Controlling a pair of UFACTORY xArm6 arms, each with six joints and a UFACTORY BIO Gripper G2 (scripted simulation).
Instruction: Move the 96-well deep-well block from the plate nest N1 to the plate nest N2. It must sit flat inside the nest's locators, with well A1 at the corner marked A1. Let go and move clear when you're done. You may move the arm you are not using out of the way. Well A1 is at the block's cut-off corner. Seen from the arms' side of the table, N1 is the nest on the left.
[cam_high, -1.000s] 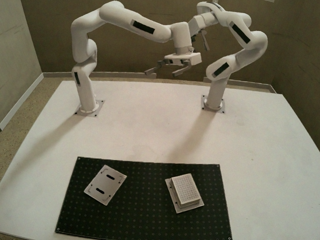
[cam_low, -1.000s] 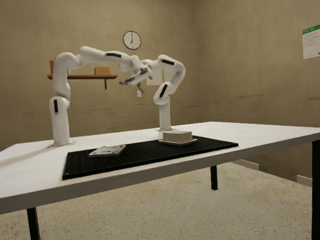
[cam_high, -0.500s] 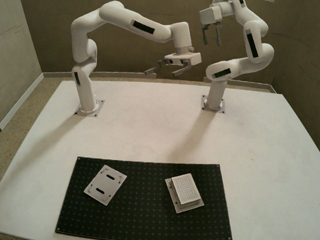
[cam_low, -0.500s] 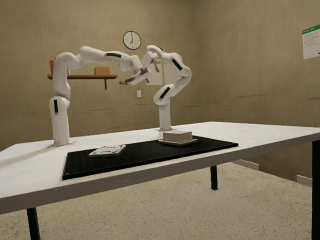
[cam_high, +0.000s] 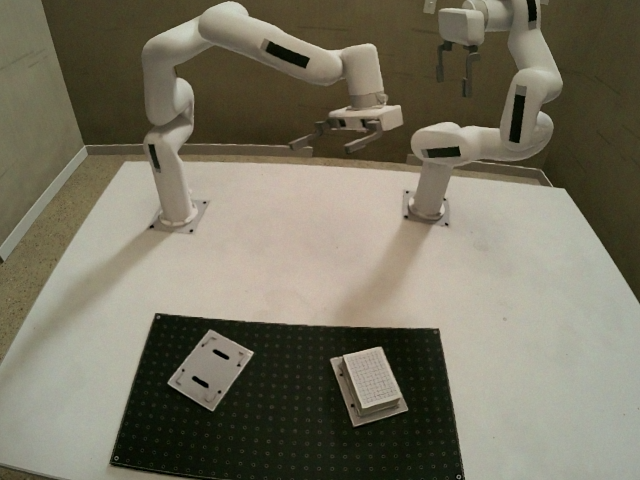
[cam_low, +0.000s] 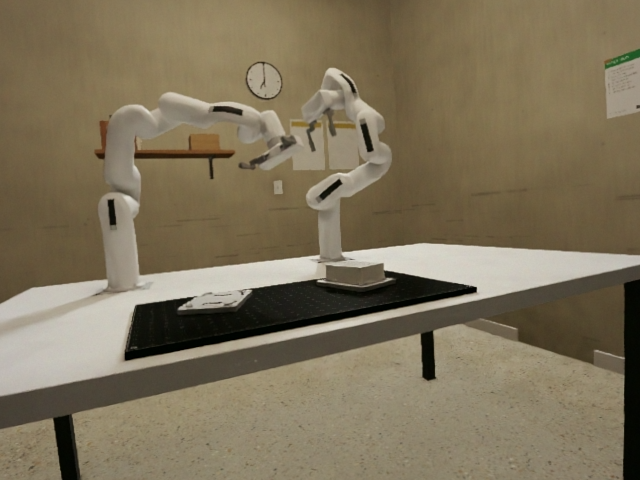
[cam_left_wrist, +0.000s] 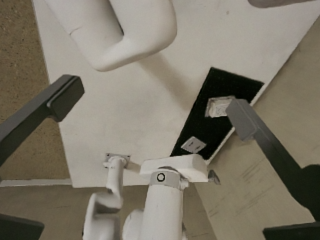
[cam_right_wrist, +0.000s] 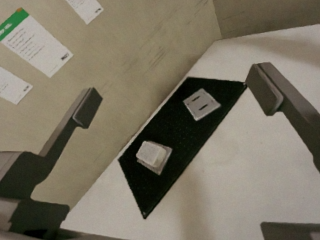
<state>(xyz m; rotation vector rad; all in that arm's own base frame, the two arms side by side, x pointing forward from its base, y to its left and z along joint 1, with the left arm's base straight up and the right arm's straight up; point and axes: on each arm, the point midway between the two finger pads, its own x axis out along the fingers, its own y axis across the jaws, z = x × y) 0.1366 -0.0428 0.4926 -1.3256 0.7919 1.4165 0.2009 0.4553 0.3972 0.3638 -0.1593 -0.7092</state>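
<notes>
Soft, warmish light casts long, blurry-edged shadows across the white tabletop (cam_high: 289, 248) (cam_low: 206, 273) (cam_left_wrist: 115, 100) (cam_right_wrist: 240, 165); wrist views look softer.

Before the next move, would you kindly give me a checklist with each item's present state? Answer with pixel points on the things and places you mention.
1. Block (cam_high: 371, 377) (cam_low: 354, 273) (cam_left_wrist: 220, 107) (cam_right_wrist: 152, 153) on N1 (cam_high: 343, 383) (cam_low: 385, 282) (cam_right_wrist: 159, 170), ready for pickup: ok.
2. N2 (cam_high: 210, 369) (cam_low: 214, 301) (cam_left_wrist: 189, 145) (cam_right_wrist: 210, 104) unoccupied: ok, its slots and locators are exposed.
3. Left claw (cam_high: 453, 85) (cam_low: 322, 139) (cam_left_wrist: 155, 109) open, nothing held: ok.
4. Right claw (cam_high: 323, 147) (cam_low: 249, 164) (cam_right_wrist: 177, 99) open, nothing held: ok.
5. Either claw lined up at the block: not ok, both are raised well away from it.
6. Block's cut-off corner and N2's A1 mark identified: cannot tell, too small to make out.
</notes>
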